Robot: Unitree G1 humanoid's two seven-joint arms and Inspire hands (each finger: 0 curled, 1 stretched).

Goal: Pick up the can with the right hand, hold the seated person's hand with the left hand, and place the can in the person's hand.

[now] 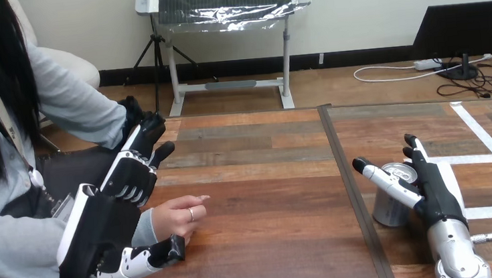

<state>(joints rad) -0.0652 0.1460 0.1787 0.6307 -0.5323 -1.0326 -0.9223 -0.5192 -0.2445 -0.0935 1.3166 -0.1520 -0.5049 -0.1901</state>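
Nearest me, at about 7 o'clock on the table [273,244], the left hand [97,239] stands on edge, its palm turned to the right. Its thumb [143,261] reaches out toward 3 o'clock along the near side of the person's hand [178,219], the tip touching it or just beside it; I cannot tell which. Over at 5 o'clock the right hand [440,196] rises from its silver forearm, released, with its thumb stretched toward 9 o'clock across the upper front of the can [389,208] and its fingers pointing straight to 12 o'clock on the can's right. Nothing is curled round the can, and I cannot tell whether the thumb touches it. The can stands upright on the table, just right of the dark seam [347,177]. Its side looks plain silver, and any print on it is too small to make out. A little farther back, the person's hand lies palm down on the wood, fingers pointing to 3 o'clock, its grey sleeve [145,230] coming out from behind the left hand. Beyond that, the left hand's fingers [143,144] run out nearly straight toward 1 o'clock, past the wrist and clasping nothing. Farthest, white tape [481,135] marks lines behind the can.
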